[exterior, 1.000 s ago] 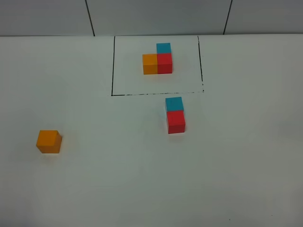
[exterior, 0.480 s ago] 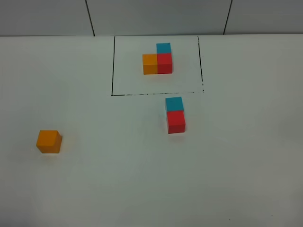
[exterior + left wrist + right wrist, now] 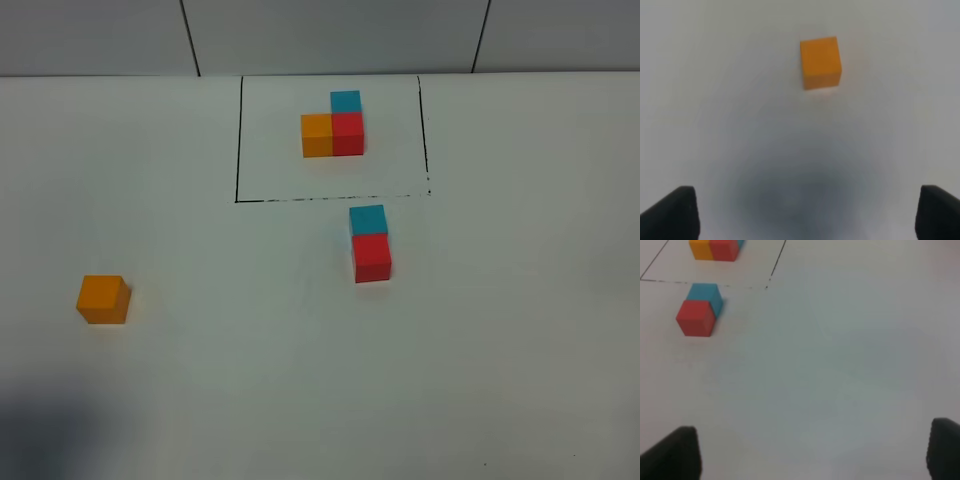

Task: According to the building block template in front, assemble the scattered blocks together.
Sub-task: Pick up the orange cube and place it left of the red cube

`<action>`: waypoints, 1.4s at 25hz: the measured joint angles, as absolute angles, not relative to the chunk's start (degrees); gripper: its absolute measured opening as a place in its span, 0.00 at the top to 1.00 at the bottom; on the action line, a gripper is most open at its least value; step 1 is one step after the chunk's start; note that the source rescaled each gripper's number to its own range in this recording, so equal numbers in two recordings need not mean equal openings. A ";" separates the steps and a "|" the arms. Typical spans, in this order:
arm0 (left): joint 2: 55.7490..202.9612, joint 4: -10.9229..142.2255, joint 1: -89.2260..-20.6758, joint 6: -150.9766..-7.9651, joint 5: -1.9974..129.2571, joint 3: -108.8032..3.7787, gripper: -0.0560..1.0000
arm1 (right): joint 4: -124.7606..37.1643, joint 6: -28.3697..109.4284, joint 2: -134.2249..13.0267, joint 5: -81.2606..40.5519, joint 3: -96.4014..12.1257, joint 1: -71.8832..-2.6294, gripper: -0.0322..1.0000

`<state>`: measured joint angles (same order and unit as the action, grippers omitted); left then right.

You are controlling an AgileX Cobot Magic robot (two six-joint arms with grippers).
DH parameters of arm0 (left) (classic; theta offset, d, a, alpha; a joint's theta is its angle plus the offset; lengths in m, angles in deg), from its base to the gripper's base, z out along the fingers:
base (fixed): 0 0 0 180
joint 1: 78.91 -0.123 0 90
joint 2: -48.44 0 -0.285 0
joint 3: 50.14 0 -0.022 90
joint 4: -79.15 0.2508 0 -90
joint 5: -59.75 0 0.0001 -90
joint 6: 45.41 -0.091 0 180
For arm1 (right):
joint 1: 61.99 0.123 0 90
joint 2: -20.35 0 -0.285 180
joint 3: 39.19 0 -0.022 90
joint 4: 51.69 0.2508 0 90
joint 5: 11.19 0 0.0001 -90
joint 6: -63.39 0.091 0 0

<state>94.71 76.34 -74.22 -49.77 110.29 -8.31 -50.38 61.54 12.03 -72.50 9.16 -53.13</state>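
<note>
One change: a shadow (image 3: pixel 40 440) now darkens the table (image 3: pixel 500 350) beneath your left gripper (image 3: pixel 807 215) (arm arriving, I judge); spread wide, it faces the orange cube (image 3: pixel 820 61) straight ahead, untouched.

At the far middle of the white tabletop (image 3: pixel 500 350), a thin black-lined rectangular frame (image 3: pixel 239 140) encloses a joined L of orange, red and blue cubes (image 3: pixel 335 133), set in its rear half. Just in front of the frame's near line, the loose small blue cube (image 3: pixel 368 219) touches the loose small red cube (image 3: pixel 371 258) before it. The loose small orange cube (image 3: pixel 103 299) lies alone, well apart to the left and slightly nearer.
</note>
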 joint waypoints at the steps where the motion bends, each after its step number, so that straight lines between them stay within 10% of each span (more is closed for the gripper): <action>1: 99.02 76.15 -74.22 -49.32 109.46 -10.13 0.00 | -50.38 61.54 12.03 -72.50 9.16 -53.13 0.18; 16: 145.49 75.31 -74.09 -44.69 105.04 -27.73 0.00 | -50.38 61.54 12.03 -72.50 9.16 -53.13 0.23; 35: 151.65 77.54 -69.88 -39.43 99.54 -27.79 0.01 | -50.38 61.54 12.03 -72.50 9.16 -53.13 0.26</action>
